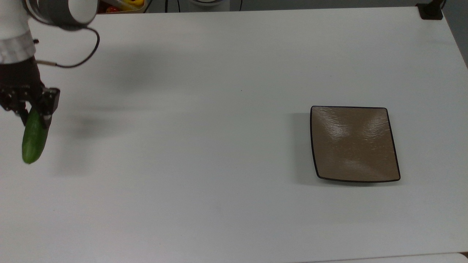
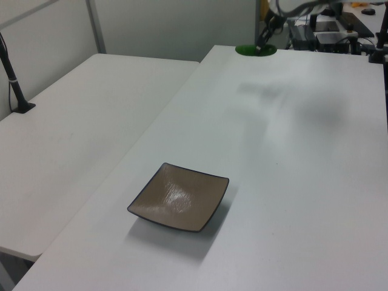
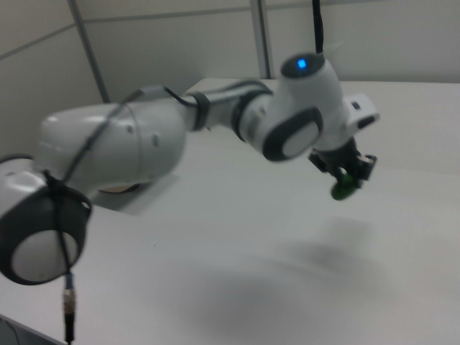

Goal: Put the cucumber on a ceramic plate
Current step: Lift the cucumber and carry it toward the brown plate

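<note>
green cucumber [image 1: 33,137] clamped in end effector [image 1: 30,111], off white table [image 1: 219,146] | brown ceramic plate [image 1: 354,144] bare, well apart

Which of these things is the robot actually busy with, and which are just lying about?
Part of the job:
- the cucumber, held by the gripper above the table
- the ceramic plate, empty

Just lying about:
- yellow and red items beyond the table's far edge in the top view
- a black post on the neighbouring table

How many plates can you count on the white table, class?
1. The square brown ceramic plate lies empty toward the top view's right of the white table, far from the cucumber held in the hand at the top view's left edge.
</note>
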{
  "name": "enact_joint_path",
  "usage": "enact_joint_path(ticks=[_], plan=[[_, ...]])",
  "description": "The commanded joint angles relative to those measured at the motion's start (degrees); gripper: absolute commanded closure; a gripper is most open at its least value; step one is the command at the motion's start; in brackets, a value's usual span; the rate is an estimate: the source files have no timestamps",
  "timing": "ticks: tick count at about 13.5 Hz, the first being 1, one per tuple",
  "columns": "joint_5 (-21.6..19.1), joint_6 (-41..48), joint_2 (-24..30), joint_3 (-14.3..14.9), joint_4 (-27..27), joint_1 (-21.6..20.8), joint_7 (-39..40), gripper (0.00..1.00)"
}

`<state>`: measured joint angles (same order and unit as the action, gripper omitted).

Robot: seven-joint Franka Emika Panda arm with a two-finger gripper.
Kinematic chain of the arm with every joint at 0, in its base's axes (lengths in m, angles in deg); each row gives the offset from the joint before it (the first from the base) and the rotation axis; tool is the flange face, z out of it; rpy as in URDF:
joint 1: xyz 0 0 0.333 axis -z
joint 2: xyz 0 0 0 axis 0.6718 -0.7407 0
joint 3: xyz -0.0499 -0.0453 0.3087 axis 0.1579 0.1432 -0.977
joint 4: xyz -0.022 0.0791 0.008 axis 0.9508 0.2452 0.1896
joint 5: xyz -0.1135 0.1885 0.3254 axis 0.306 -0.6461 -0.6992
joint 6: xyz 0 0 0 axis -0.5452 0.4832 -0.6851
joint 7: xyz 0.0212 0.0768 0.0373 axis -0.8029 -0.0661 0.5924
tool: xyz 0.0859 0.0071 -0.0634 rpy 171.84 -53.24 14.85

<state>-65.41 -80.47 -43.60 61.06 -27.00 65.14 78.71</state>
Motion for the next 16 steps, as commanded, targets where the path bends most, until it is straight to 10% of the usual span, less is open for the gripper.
enact_joint_path(ticks=[1, 8, 16], plan=[[-1.3, 10.2, 12.4, 0.0, -9.2, -2.1, 0.4, 0.99], [-1.2, 23.5, 25.7, 0.1, -17.5, -10.6, 0.2, 0.97], [-1.4, 21.7, 25.1, -0.5, -16.9, -27.5, -20.6, 0.95]])
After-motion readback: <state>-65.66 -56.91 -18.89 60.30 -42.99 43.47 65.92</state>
